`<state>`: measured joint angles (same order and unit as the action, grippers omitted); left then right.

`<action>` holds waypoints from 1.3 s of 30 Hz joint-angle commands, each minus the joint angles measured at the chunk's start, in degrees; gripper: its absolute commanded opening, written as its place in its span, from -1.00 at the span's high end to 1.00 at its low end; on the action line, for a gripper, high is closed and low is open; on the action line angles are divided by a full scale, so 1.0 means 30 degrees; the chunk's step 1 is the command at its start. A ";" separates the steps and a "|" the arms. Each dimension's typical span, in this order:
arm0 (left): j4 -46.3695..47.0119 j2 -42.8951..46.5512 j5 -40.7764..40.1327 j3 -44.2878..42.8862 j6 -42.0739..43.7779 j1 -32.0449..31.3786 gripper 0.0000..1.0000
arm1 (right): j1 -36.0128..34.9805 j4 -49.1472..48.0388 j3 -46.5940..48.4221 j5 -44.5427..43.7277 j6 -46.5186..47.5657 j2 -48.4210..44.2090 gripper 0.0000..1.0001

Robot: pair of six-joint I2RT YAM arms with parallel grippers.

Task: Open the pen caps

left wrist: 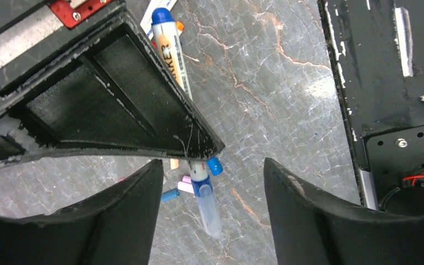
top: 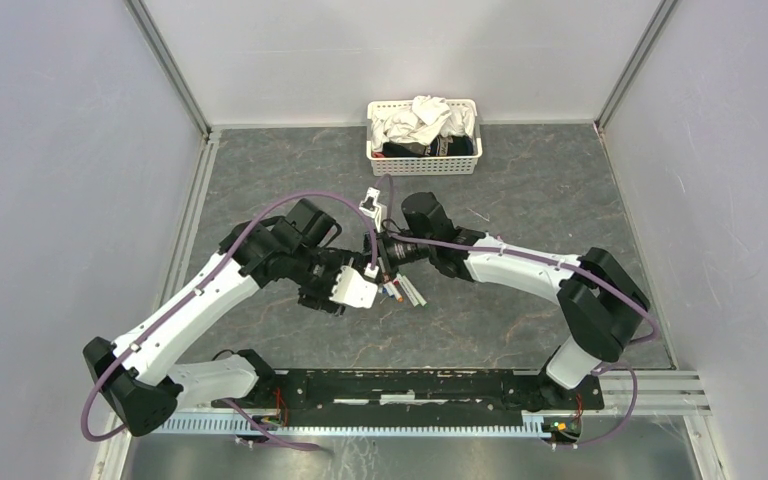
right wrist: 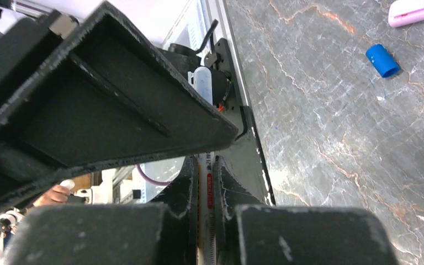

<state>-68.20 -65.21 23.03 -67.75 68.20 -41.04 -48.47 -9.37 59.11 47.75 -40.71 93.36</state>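
My right gripper [right wrist: 208,165] is shut on a slim white pen [right wrist: 208,190] with red print. In the left wrist view that pen [left wrist: 172,52] runs under the right gripper's black finger [left wrist: 121,99], and its blue collar and clear cap [left wrist: 210,207] hang between my left fingers. My left gripper [left wrist: 211,172] stands open around that capped end without touching it. Loose pen caps lie on the table below: a blue one [left wrist: 215,165], another blue one [left wrist: 170,194], pink ones [left wrist: 186,185]. From above, the left gripper [top: 355,290] and right gripper [top: 385,258] meet mid-table.
A white basket of cloths [top: 423,135] stands at the back. A few pens [top: 405,291] lie beside the grippers. A blue cap [right wrist: 382,60] and a pink pen [right wrist: 417,11] rest on the marble top. The black base rail [top: 410,385] runs along the near edge.
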 commanded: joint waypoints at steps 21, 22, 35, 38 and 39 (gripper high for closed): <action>0.4799 0.1158 -0.2877 0.1078 -0.1277 -0.0179 0.61 | 0.0599 -0.2359 -0.0226 -0.0593 -0.1852 -0.0424 1.00; 0.4669 0.1249 -0.2699 0.1078 -0.1105 -0.0193 0.61 | 0.0623 -0.2357 -0.0328 -0.0622 -0.1829 -0.0474 1.00; 0.2704 0.1340 -0.0814 0.0515 0.1934 -0.0207 0.95 | -0.0527 -0.0078 0.4753 0.2761 -0.0808 0.2870 0.24; 0.2735 0.1306 -0.0732 0.0432 0.2202 -0.0208 0.95 | -0.0573 -0.0055 0.5305 0.3101 -0.0959 0.3391 0.36; 0.2796 0.1253 -0.0604 0.0349 0.2062 -0.0208 0.95 | -0.0612 -0.0354 0.5391 0.3298 -0.1149 0.3538 0.43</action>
<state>-63.48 -61.43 13.98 -63.66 71.09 -40.69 -49.23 -7.16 70.39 57.74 -44.21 102.30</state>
